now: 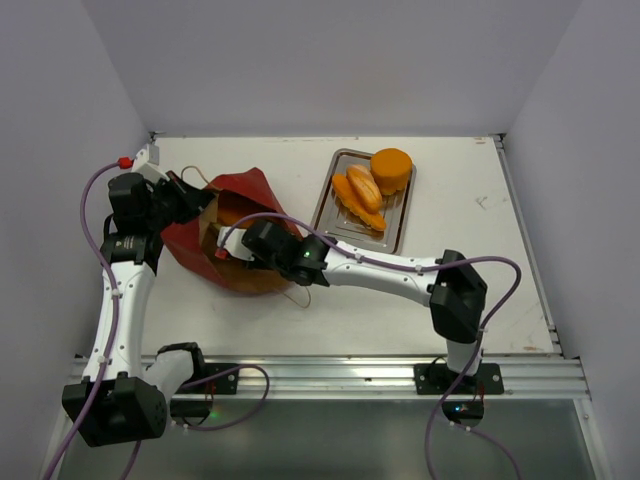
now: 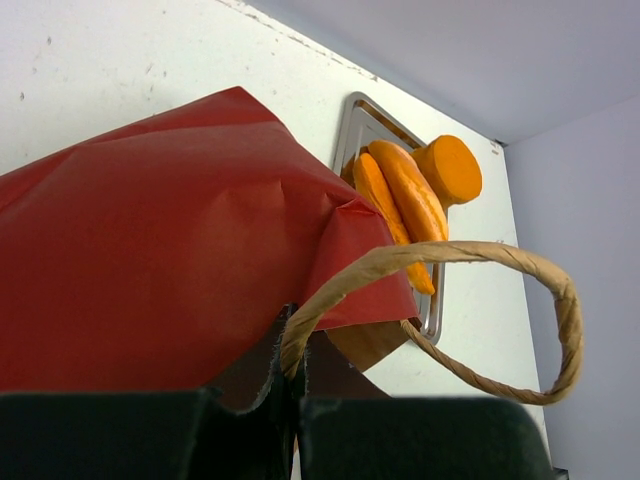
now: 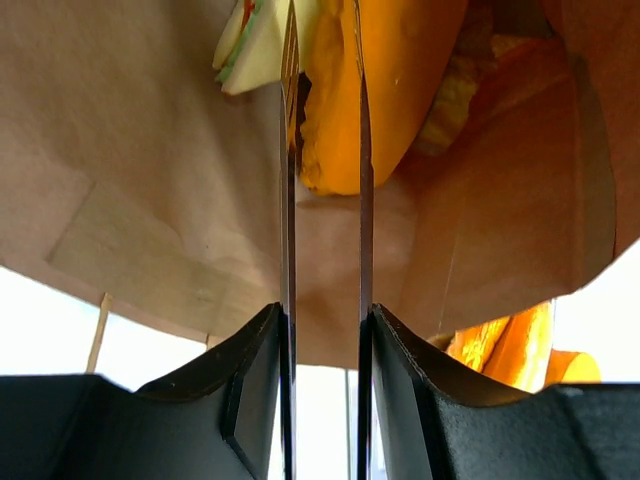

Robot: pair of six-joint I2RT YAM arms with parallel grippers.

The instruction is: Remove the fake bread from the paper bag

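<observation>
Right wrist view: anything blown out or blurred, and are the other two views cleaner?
Right wrist: the table outside the paper bag blows out white, but the bag's interior is readable. Left wrist: its own fingers are dark and featureless. Top external: even light and sharp.

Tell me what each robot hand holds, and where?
Left gripper pinches the rim of the paper bag by its handle. Right gripper is at an orange bread piece inside; a grip cannot be told.

From high above the near edge, looking down over the whole table (image 1: 480, 280). From the left wrist, close along the paper bag (image 2: 150, 250) toward the tray (image 2: 352, 125), both also seen overhead. From the right wrist, very near, inside the bag.
</observation>
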